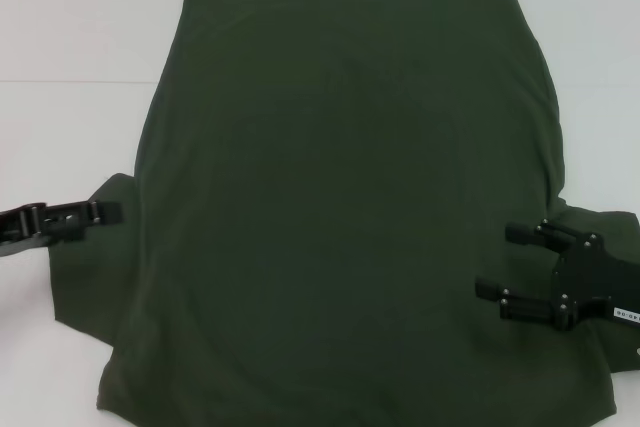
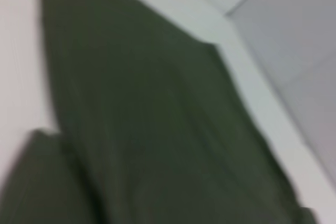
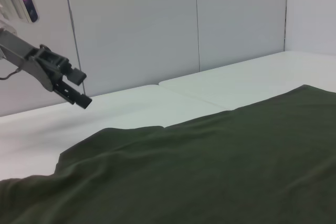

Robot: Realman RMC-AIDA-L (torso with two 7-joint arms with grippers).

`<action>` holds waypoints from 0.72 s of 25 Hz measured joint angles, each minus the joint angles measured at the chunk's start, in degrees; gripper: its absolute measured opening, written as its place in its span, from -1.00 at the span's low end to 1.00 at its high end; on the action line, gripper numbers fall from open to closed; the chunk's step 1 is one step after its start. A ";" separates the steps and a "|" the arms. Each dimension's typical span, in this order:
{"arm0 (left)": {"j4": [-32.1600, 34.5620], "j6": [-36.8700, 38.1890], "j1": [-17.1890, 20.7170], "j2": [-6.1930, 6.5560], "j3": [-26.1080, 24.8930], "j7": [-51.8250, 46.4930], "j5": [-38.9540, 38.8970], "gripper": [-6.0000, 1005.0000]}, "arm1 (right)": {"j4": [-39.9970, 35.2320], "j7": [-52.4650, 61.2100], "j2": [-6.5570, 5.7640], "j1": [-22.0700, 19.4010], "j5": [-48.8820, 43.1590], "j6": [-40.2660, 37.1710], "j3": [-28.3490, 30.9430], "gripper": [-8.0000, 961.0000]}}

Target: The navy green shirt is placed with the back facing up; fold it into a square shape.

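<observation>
The navy green shirt (image 1: pixel 340 207) lies flat, plain side up, on the white worktop (image 1: pixel 70 37), its long axis running away from the robot. The left gripper (image 1: pixel 108 212) sits at the left sleeve edge, fingers open. The right gripper (image 1: pixel 497 261), fingers spread, hovers over the right sleeve and seems nearer the cloth. Pale wall panels stand behind the worktop.

You've got the shirt (image 1: pixel 340 217) spread flat across the middle of the table (image 1: pixel 70 67), one sleeve out each side; your left gripper (image 1: pixel 108 212) is above the left sleeve's edge, your right gripper (image 1: pixel 505 262) is over the right sleeve, fingers pointing inward
</observation>
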 joint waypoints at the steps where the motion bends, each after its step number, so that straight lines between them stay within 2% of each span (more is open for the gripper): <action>1: 0.25 -0.76 -0.25 0.24 -0.24 -1.32 1.73 0.81 | -0.02 0.00 0.00 0.00 -0.01 0.04 -0.04 0.91; 12: -0.14 -8.01 -1.22 1.07 -2.08 -10.28 12.05 0.79 | -0.07 0.00 0.00 0.10 -0.01 0.36 -0.25 0.91; 18: -2.16 -10.99 -1.26 1.02 -2.00 -11.34 12.99 0.78 | -0.07 -0.13 0.04 0.09 -0.01 0.36 -0.46 0.91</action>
